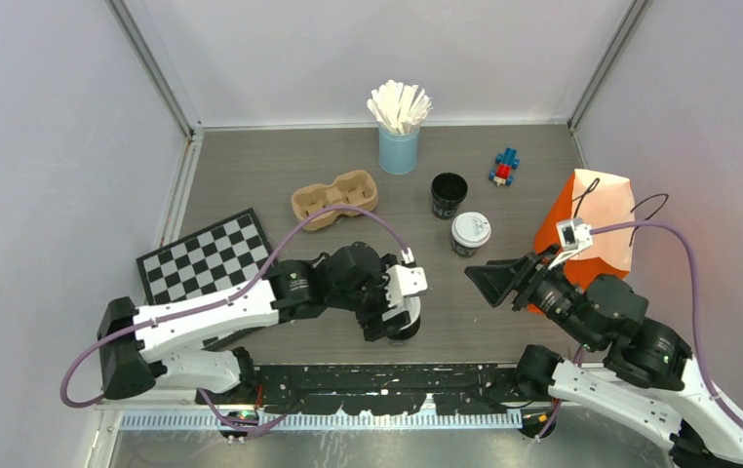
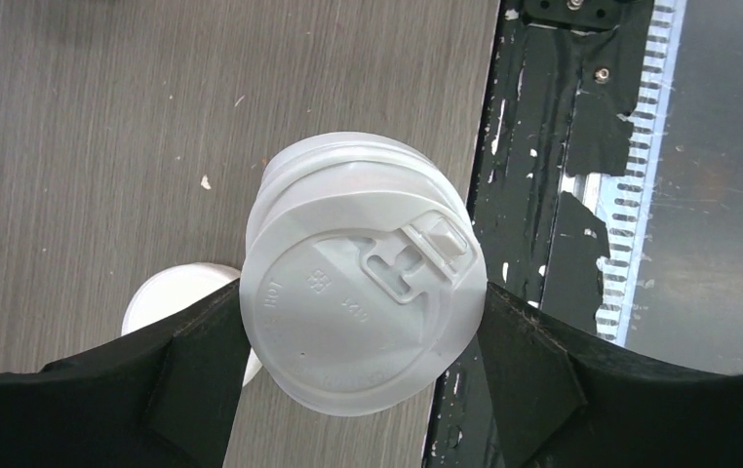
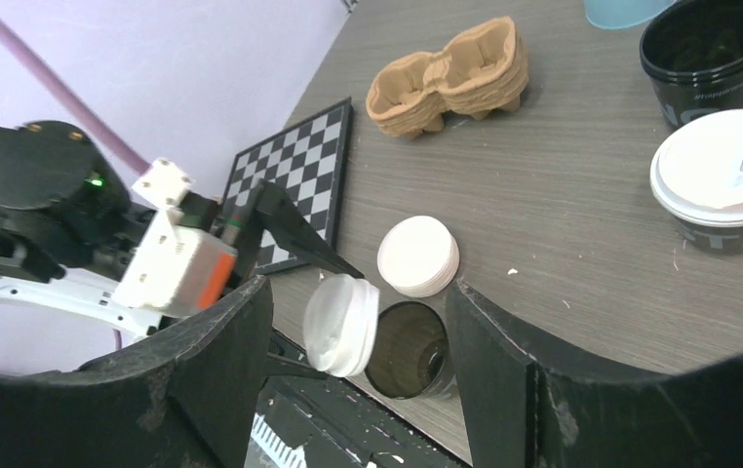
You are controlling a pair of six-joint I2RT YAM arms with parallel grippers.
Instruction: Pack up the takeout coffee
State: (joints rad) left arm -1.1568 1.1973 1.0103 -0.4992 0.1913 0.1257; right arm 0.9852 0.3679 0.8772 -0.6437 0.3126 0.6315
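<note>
The table (image 1: 280, 166) carries an orange paper bag (image 1: 597, 219) at its right side. The right gripper (image 3: 358, 297) hangs near a lidded black cup (image 1: 471, 232), jaws spread wide with nothing between them. The left gripper (image 2: 363, 322) clamps a white lid (image 3: 341, 325) across its rim, tilted at the mouth of an open black cup (image 3: 409, 353) by the near table edge. A second open cup (image 1: 449, 193) stands just behind the lidded one. A loose lid (image 3: 418, 255) lies flat beside the near cup.
</note>
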